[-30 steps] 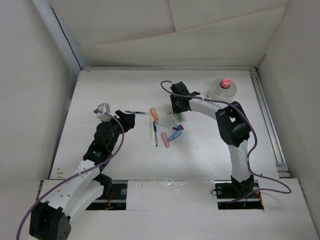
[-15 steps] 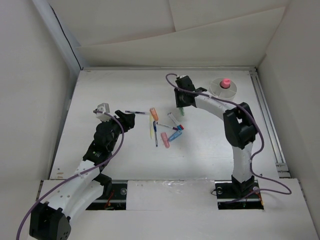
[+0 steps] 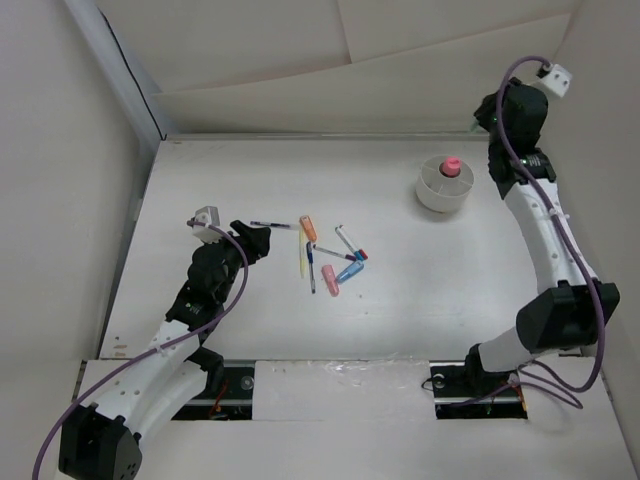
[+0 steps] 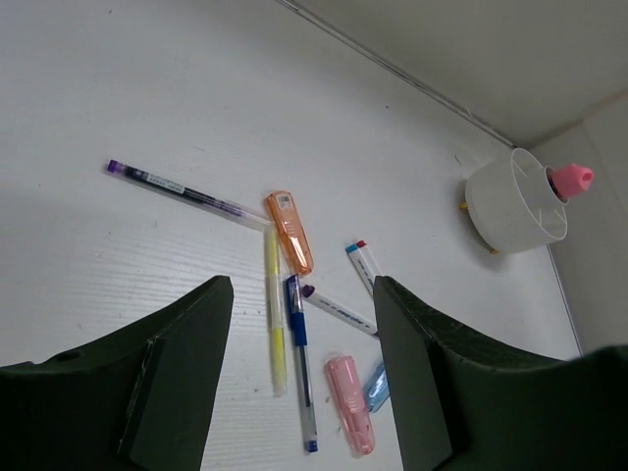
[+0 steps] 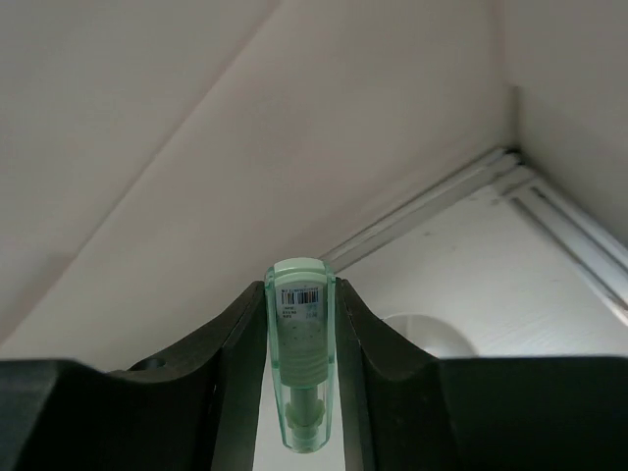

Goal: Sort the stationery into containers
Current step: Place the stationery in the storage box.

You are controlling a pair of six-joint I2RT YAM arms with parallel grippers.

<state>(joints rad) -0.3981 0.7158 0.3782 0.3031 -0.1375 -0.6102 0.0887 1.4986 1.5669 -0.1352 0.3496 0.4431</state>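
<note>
The green translucent piece (image 5: 300, 365) with a barcode label is pinched upright in the right gripper (image 5: 300, 294), jaws closed on its sides. That gripper is up high by the back right corner, and a bit of the white tub (image 3: 426, 192) shows below it in the wrist view. The tub sits on the counter (image 3: 220, 180) at the far right, with the pink-capped cylinder (image 3: 451, 164) standing inside it.

Over at the middle, the loose lot lies in a cluster: an orange piece (image 4: 289, 232), a yellow pen (image 4: 276, 316) and a blue pen (image 4: 299, 358) side by side, a pink piece (image 4: 349, 416) beside a blue piece (image 4: 376, 389), and two white pens (image 4: 363, 265). A purple-tipped pen (image 4: 186, 194) lies off to the cluster's left.

The left gripper (image 4: 299, 294) hovers just left of the cluster, jaws spread wide with nothing between them
</note>
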